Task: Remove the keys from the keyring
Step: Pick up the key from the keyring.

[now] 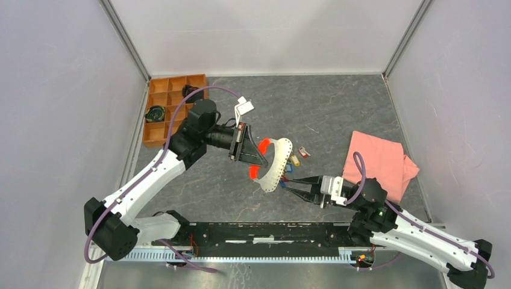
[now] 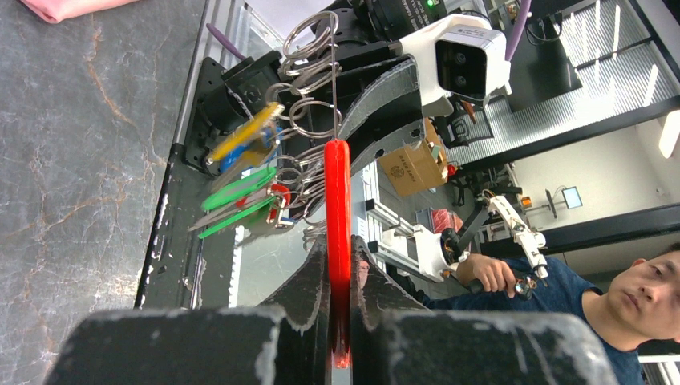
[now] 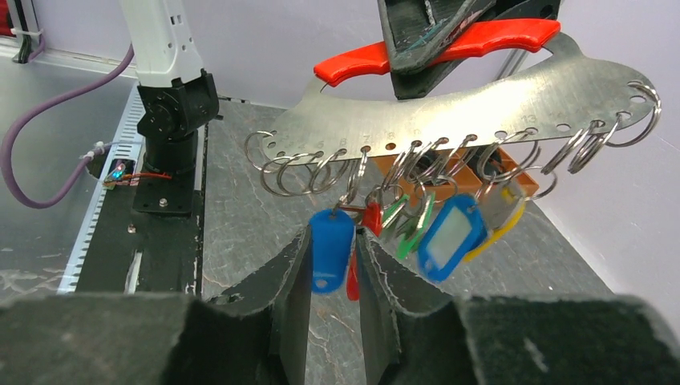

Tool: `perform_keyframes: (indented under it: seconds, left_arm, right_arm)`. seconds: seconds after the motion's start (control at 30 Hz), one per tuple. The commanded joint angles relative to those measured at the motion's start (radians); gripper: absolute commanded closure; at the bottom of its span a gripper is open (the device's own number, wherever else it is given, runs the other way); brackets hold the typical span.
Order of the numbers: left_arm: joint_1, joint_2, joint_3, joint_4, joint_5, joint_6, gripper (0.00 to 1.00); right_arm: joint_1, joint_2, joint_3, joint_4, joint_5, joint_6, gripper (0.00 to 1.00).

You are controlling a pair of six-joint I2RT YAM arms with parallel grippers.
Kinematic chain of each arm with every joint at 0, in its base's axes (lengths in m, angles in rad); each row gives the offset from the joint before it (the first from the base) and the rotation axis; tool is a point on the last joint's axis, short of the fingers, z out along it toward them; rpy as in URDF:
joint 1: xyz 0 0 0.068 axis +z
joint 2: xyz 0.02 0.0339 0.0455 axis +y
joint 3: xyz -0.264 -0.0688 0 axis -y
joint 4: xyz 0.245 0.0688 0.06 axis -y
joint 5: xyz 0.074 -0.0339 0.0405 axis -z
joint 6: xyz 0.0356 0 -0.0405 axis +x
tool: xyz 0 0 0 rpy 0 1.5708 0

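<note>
Robotics lab: white-walled test cell (image 1: 60,90), operator (image 2: 633,305) w/ ctrl arm (image 2: 513,228) in bkgd.

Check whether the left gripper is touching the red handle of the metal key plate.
Touching. The left wrist view shows the left gripper shut on the red handle, which is pinched tight on both sides with no gap.

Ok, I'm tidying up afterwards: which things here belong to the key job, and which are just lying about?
In the job: red-handled metal key holder, tagged keys, left pincer, right pincer.
Lying about: pink cloth, orange tray.
</note>
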Motion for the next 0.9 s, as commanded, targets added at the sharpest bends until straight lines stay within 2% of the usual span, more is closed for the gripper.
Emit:
perform_keyframes:
  seconds: [0.0,0.87]
  left_arm:
    - [-0.019,-0.007,0.064,-0.002,0.003,0.034,0.98]
    - [-0.049,-0.017,0.094,-0.014,-0.048,0.042,0.98]
  right_arm:
    - [0.003,-0.002,0.0,0.054,-0.015,0.019,0.69]
    - [0.006,0.03,-0.023,0.087,-0.043,0.083,0.72]
